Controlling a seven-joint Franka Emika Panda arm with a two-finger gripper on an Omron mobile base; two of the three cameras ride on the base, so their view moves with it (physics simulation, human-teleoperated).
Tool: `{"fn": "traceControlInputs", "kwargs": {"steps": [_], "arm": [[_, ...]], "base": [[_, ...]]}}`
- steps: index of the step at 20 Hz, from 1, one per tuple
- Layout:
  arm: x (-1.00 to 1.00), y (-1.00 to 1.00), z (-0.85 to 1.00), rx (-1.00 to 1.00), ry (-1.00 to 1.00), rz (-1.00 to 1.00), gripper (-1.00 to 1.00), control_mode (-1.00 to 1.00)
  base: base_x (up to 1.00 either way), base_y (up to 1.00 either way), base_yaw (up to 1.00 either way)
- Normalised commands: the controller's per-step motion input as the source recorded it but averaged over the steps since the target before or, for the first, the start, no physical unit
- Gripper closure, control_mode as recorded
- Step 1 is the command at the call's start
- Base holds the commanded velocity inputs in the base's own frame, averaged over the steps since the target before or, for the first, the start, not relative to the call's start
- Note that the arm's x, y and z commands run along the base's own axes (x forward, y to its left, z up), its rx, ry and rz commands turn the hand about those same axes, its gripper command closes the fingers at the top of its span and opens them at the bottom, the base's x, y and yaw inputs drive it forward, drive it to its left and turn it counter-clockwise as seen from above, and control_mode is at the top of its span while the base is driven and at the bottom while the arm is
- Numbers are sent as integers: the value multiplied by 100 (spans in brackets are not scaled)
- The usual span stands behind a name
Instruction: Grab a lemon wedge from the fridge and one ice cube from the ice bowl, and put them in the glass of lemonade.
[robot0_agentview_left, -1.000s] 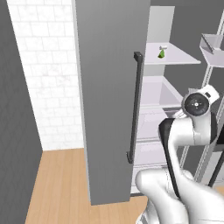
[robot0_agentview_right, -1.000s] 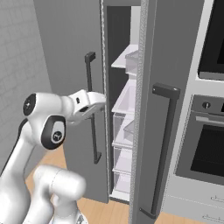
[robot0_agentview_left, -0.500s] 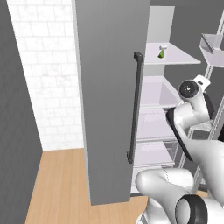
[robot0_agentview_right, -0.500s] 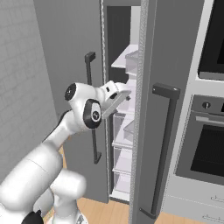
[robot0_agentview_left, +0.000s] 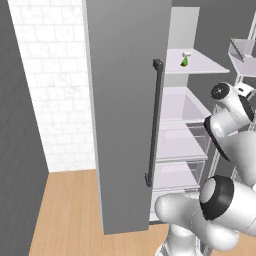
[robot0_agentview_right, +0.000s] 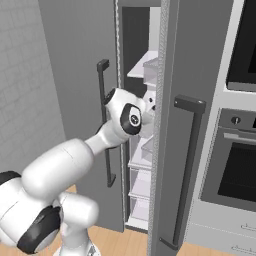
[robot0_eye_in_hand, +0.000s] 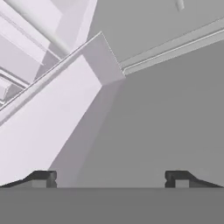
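The gripper (robot0_eye_in_hand: 111, 177) is seen wide open in the hand view, with nothing held between its dark tips, pointed into the fridge (robot0_agentview_left: 130, 100). In the right base view the hand is hidden behind the fridge's door edge. The lemon wedge (robot0_agentview_left: 184, 61) sits on an upper white shelf (robot0_agentview_left: 200, 65), beside a small whitish thing (robot0_agentview_left: 186, 54) too tiny to make out. A black oven (robot0_agentview_right: 240, 165) is cut off at the right. The floor (robot0_agentview_left: 65, 210) is light wood.

Arm raised, reaching forward (elbow bent); jaws wide apart.
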Motion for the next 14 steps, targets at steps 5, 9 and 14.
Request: {"fn": "traceControlInputs", "kwargs": {"steps": [5, 9, 14], "arm": [[-56, -100, -4, 0, -7, -16, -100, -100], [-93, -55, 0, 6, -25, -7, -100, -100], [-87, 90, 56, 13, -40, 0, -100, -100]], "base": [[0, 0, 0], [0, 0, 0], [0, 0, 0]]}}
